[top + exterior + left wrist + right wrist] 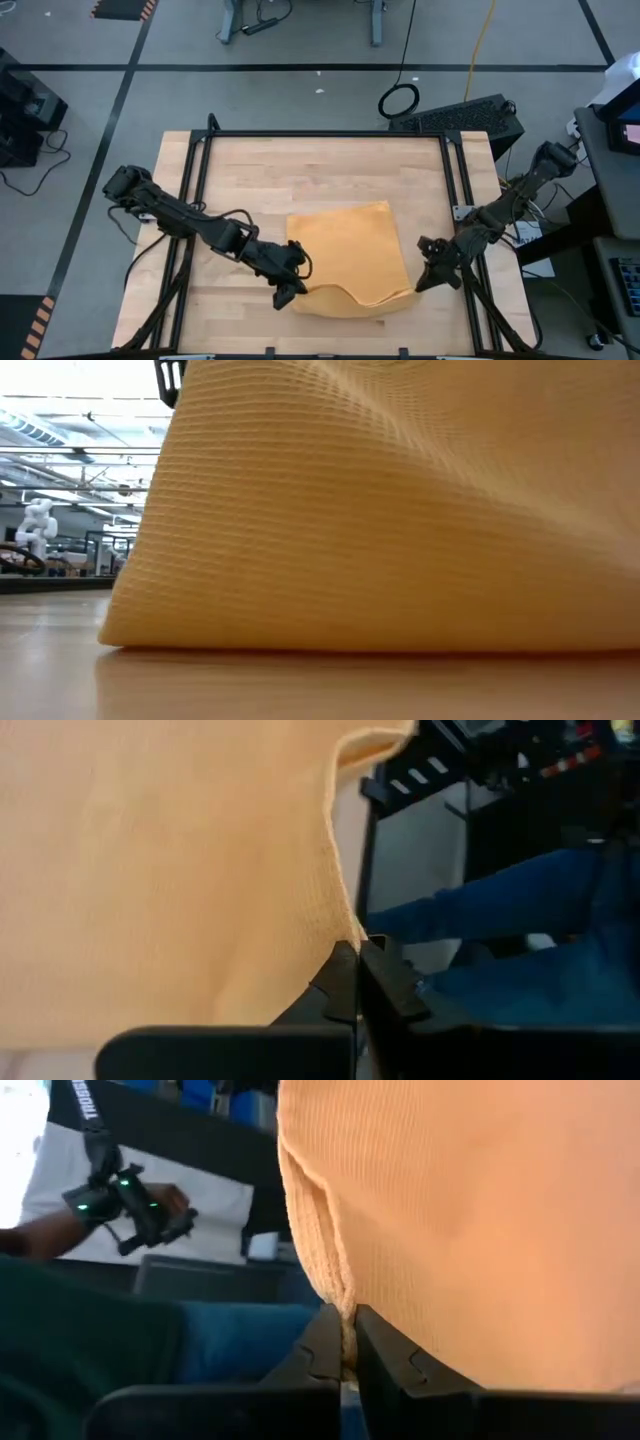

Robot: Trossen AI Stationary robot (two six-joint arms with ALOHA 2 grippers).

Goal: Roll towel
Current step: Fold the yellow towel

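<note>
Both jaw pairs clamped tight on cloth. We see left gripper pinching near-left corner of mustard-yellow ribbed rectangular towel, right gripper pinching near-right corner. Near edge lifted off light wooden tabletop and sagging between grippers; far part lies flat at table centre. Low view filled by raised cloth. Right wrist view: person's hand on handheld controller beyond table.

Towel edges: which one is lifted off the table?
The towel's near edge, pinched at its two corners by the left gripper and right gripper; the far edge lies flat on the table.
</note>
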